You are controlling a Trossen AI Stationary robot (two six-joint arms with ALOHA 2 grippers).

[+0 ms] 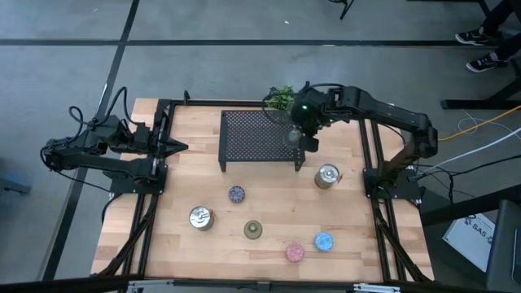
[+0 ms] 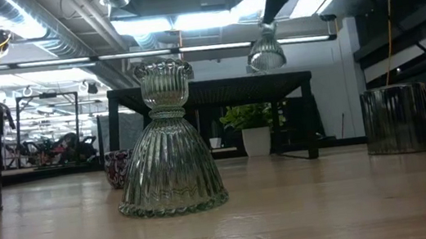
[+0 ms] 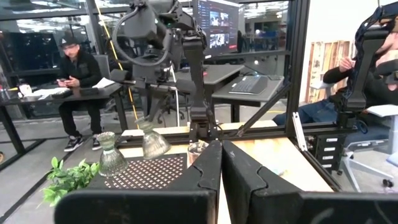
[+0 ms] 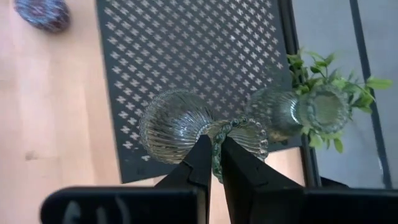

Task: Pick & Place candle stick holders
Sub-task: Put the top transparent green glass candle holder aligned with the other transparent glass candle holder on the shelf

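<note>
Fingers of the right gripper (image 4: 213, 163) pinch the rim of a ribbed green glass holder (image 4: 186, 127), hung tilted above the black mesh rack (image 1: 259, 137); a second green holder (image 4: 298, 112) stands on the rack's corner beside the plant (image 1: 282, 98). Left gripper (image 1: 181, 147), fingers pressed together, waits at the table's left edge. Partial lettering "SA5" shows on a floor box (image 1: 482, 236)
</note>
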